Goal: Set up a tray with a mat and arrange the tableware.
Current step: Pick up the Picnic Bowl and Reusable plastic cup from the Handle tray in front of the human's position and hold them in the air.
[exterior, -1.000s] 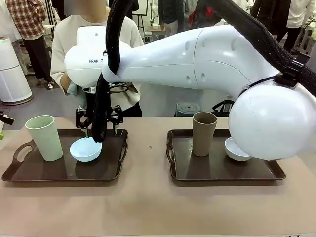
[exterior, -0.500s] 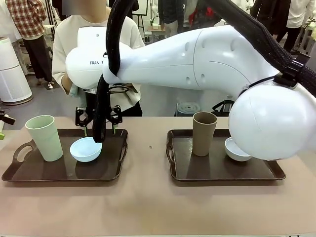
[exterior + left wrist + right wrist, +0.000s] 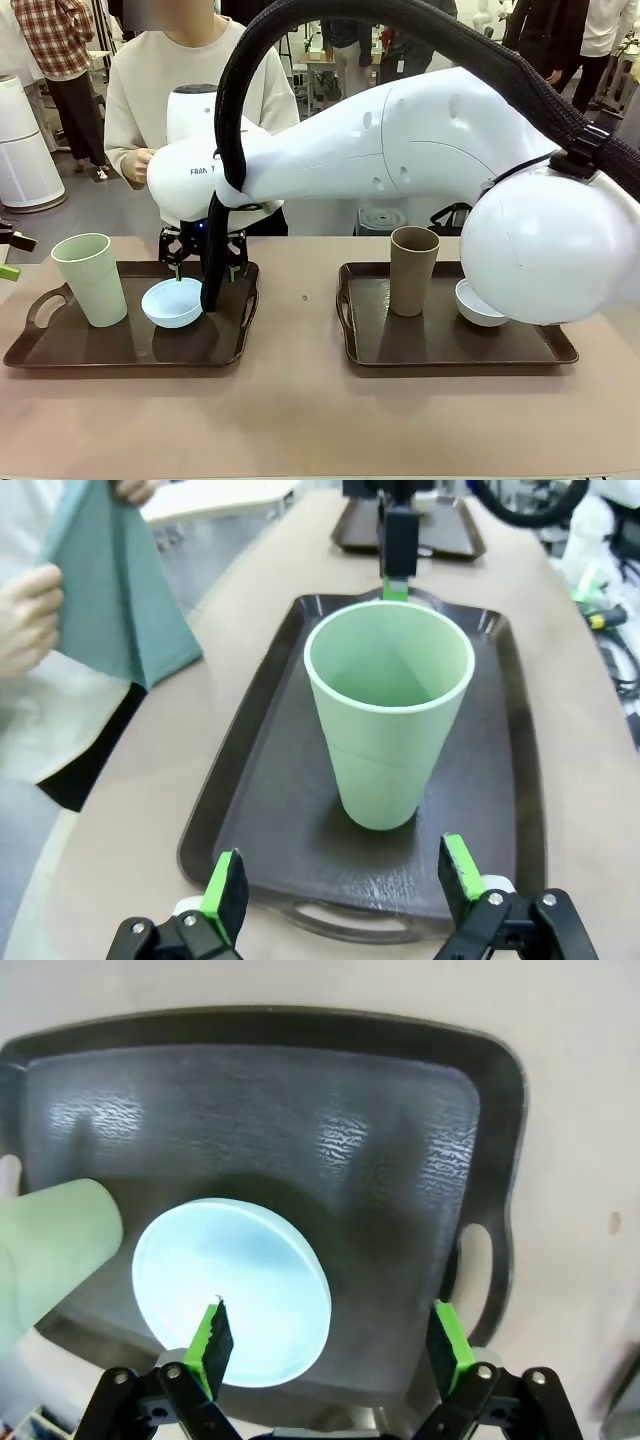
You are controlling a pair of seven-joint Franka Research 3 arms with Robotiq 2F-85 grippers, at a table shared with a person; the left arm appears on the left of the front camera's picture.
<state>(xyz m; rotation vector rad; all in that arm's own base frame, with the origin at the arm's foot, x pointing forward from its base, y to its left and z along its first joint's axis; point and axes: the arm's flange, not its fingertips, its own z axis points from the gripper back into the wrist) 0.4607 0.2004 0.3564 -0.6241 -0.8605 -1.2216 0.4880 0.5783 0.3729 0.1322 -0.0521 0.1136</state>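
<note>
Tumbler (image 3: 390, 715), left wrist view: hand (image 3: 28, 620) holds teal cloth (image 3: 110, 590).

Left tray crowded, middle of the table open.
The right arm (image 3: 400, 130) crosses above the table from the right, and its right gripper (image 3: 204, 270) hangs spread wide over the left tray (image 3: 110, 345), one finger above the light blue bowl (image 3: 172, 303), the other over bare tray floor. The pale green tumbler (image 3: 88, 278) stands upright beside the bowl, not touching it; the left gripper (image 3: 343, 875), jaws apart, faces it with room either side. On the right tray (image 3: 440, 345) the brown tumbler (image 3: 413, 270) and whitish bowl (image 3: 482, 303) take the far side; its near half is bare, as is the table strip (image 3: 300, 340) between the trays.
</note>
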